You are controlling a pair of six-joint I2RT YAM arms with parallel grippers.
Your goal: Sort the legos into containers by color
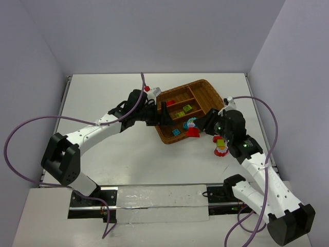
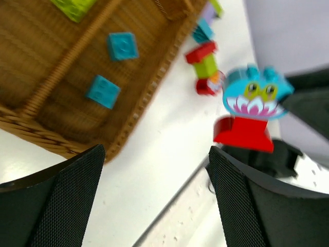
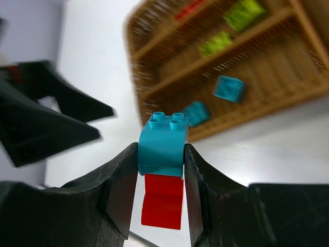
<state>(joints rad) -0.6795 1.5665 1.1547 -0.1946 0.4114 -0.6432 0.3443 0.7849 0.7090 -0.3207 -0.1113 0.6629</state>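
The wicker tray point(image 1: 205, 90) holds a red lego point(image 1: 170, 103), yellow-green legos point(image 1: 187, 108) and cyan legos point(image 1: 176, 132) in separate slots. My right gripper point(image 3: 161, 157) is shut on a cyan brick point(image 3: 163, 141) that has a red piece point(image 3: 163, 200) attached under it, held just off the tray's near edge point(image 1: 192, 127). My left gripper point(image 2: 154, 206) is open and empty above the table beside the tray's near corner point(image 1: 165, 119). In the left wrist view the held cyan brick point(image 2: 257, 95) shows a monster face. Two cyan legos point(image 2: 122, 46) lie in the tray.
A small stack of red and yellow-green legos point(image 1: 221, 146) stands on the table right of the tray, beside the right arm; it also shows in the left wrist view point(image 2: 205, 64). The two grippers are close together at the tray's near edge.
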